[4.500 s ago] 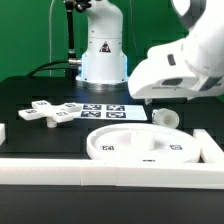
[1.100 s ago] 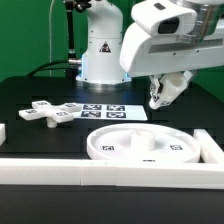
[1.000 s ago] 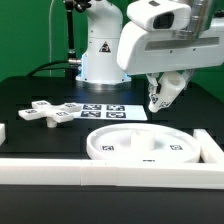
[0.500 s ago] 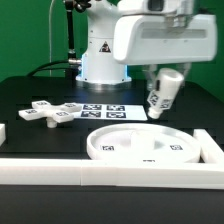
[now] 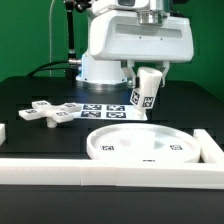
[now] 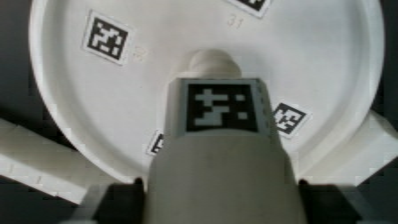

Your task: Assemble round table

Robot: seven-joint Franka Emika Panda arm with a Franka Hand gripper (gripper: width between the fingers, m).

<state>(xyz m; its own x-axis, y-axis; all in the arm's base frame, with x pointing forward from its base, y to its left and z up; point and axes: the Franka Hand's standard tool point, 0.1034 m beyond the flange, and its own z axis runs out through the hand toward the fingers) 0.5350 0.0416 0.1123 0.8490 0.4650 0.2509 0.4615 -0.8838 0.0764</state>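
Observation:
My gripper [image 5: 146, 72] is shut on the short thick cylinder [image 5: 147, 90], a white tagged piece held tilted in the air above the far side of the large round rimmed disc [image 5: 150, 146]. In the wrist view the cylinder [image 6: 217, 140] fills the middle, its tag facing the camera, with a dark finger [image 6: 112, 203] at each side, and the disc [image 6: 125, 90] lies below it. The cross-shaped piece [image 5: 50, 113] lies on the black table at the exterior view's left, apart from the gripper.
The marker board [image 5: 110, 111] lies flat behind the disc. A long white rail [image 5: 110, 174] runs along the table's front edge, with a short rail [image 5: 212, 145] at the exterior view's right. The robot base [image 5: 100, 55] stands at the back.
The arm has lifted the cylinder off the table at the exterior view's right and carried it leftward, now over the disc's far side.

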